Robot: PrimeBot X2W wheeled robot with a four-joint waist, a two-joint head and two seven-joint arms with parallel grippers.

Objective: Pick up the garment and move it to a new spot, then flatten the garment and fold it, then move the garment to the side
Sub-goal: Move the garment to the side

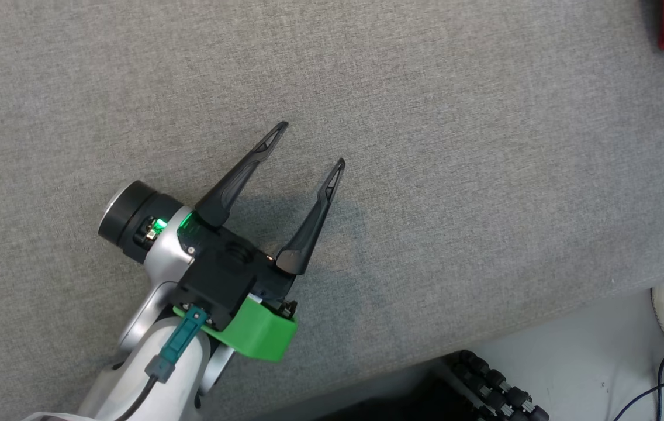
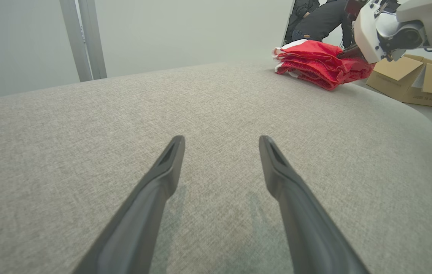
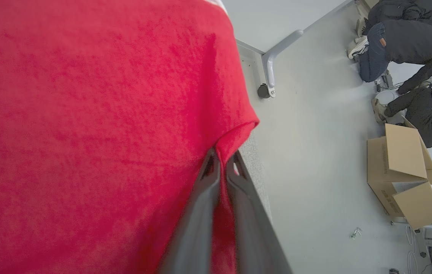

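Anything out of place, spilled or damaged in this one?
Nothing spilled or damaged. The red garment lies in a rumpled, loosely folded stack at a corner of the table, its edge pinched in the shut right gripper. The left gripper hangs open and empty over bare cloth.

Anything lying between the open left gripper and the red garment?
No. In the left wrist view the grey fabric surface between the left gripper and the garment is bare.
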